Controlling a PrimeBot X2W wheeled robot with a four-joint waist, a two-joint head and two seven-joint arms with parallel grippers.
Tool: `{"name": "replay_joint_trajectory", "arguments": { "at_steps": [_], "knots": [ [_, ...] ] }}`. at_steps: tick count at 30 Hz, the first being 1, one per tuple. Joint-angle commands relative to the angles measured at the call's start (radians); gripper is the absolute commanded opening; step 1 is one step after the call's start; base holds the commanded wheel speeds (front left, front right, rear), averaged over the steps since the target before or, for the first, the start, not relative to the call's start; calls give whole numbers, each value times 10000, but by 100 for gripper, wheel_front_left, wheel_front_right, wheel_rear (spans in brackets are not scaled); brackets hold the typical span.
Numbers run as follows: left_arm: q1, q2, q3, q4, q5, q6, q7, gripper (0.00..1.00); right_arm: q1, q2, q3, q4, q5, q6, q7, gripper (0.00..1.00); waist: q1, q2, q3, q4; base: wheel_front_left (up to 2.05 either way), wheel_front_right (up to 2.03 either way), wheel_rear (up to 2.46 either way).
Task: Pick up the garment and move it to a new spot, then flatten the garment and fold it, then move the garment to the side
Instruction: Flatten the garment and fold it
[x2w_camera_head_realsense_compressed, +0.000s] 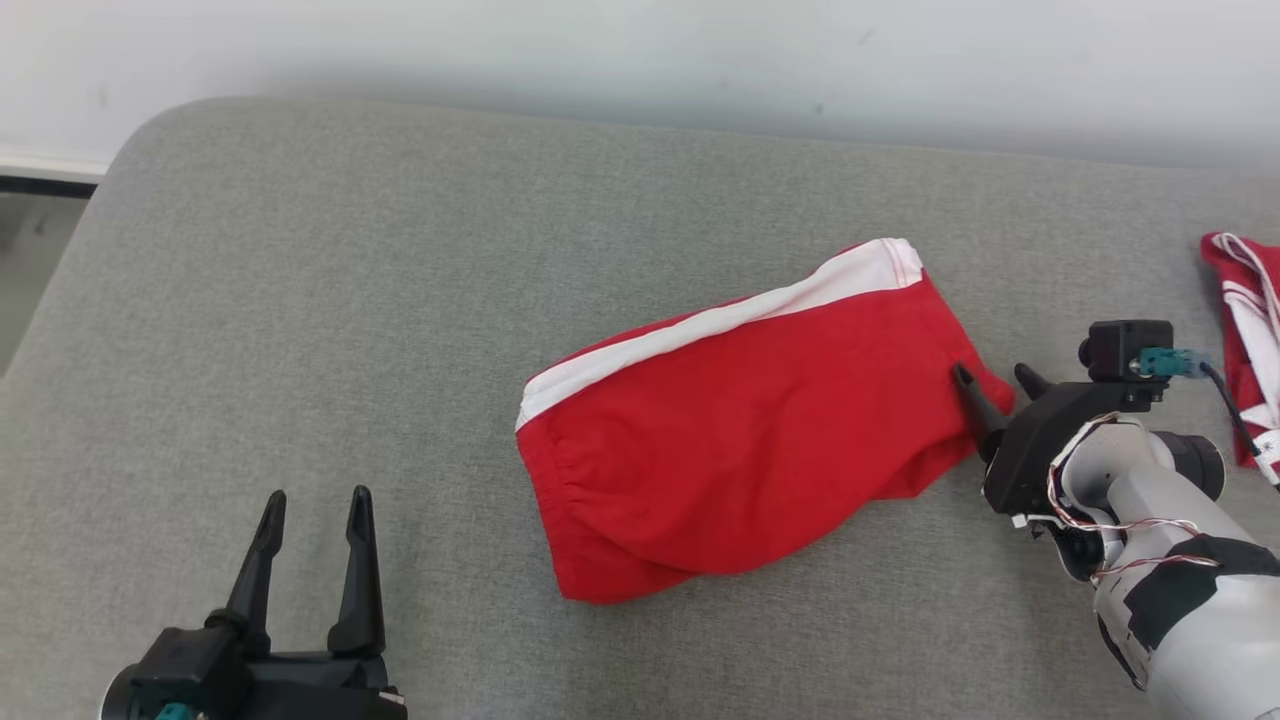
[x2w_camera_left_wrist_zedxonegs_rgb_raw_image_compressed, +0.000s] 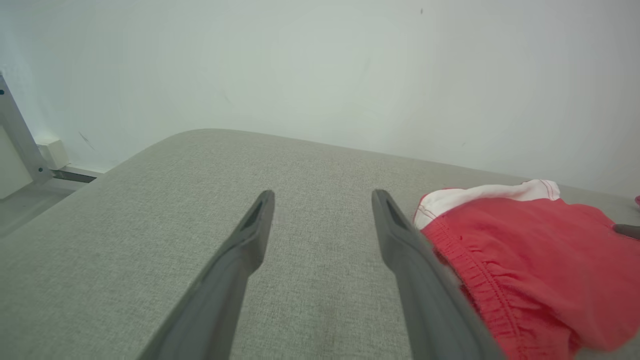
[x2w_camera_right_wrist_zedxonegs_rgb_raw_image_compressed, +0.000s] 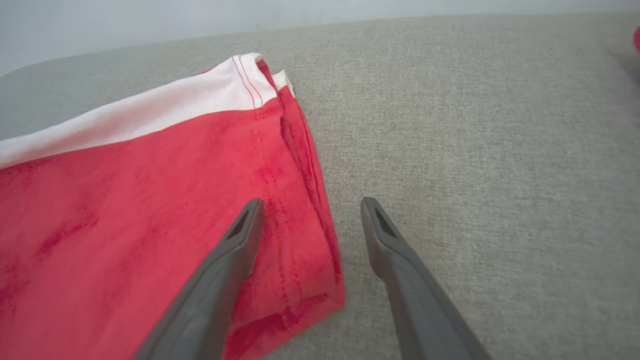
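The garment is a pair of red shorts with a white side stripe, lying folded on the grey cushioned surface. My right gripper is open at its right edge, one finger over the red hem and the other over bare fabric, holding nothing. My left gripper stands open at the lower left, well apart from the shorts. In the left wrist view the left gripper is empty, with the elastic waistband just right of its right finger.
Another red and white garment lies at the far right edge of the surface. A white wall runs behind the surface. The surface's rounded left corner drops to a floor at the far left.
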Motion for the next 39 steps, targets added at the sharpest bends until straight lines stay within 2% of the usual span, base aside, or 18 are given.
{"name": "replay_joint_trajectory", "arguments": {
  "at_steps": [1, 8, 9, 10, 11, 20, 27, 33, 34, 35, 36, 39],
  "knots": [
    [138, -92, 58, 33, 166, -42, -33, 100, -60, 50, 72, 141, -68, -19, 15, 100, 1, 0, 37, 96, 0, 0, 0],
    [135, -328, 318, 379, 514, -166, -33, 100, -182, 376, 354, 1049, -147, -19, 298, 100, 1, 0, 5, 237, 0, 0, 0],
    [177, -350, 361, 428, 547, -174, -33, 100, -139, 435, 427, 1115, -137, -19, 332, 61, 1, 0, -47, 226, 0, 0, 0],
    [215, -365, 397, 466, 575, -182, -33, 100, -88, 491, 477, 1110, -75, -19, 328, 40, 1, 0, -102, 206, 0, 0, 0],
    [250, -371, 427, 505, 603, -186, -33, 100, -68, 500, 486, 1055, -3, -19, 207, 0, 1, 0, -169, 176, 0, 0, 0],
    [898, -406, 336, 769, 668, -179, -33, 100, 623, 207, 852, 462, 498, -19, -489, 0, 1, 0, -1135, -339, 0, 0, 0],
    [1338, -408, 85, 883, 673, -180, -33, 100, 2351, -463, 961, -860, 1582, -19, -484, 0, 1, 0, -1709, -778, 0, 0, 0],
    [1472, -400, 55, 812, 690, -179, -33, 100, 3196, -991, 945, -1380, 1694, -19, -393, 0, 1, 0, -1738, -1043, 0, 0, 0],
    [1482, -380, -1, 836, 697, -179, -33, 100, 3278, -1050, 923, -1392, 1687, -19, -337, 20, 1, 0, -1733, -1066, 0, 0, 0],
    [1475, -358, -12, 856, 693, -179, -33, 100, 3283, -1097, 888, -1397, 1633, -19, -338, 49, 1, 0, -1725, -1091, 0, 0, 0],
    [1456, -346, -10, 852, 683, -169, -33, 100, 3238, -1116, 778, -1371, 1652, -19, -365, 100, 1, 0, -1711, -1111, 0, 0, 0],
    [1374, -354, -40, 803, 681, -169, -33, 100, 2869, -1131, 602, -1296, 1398, -19, -531, 100, 1, 0, -1639, -1114, 0, 0, 0]
  ]
}}
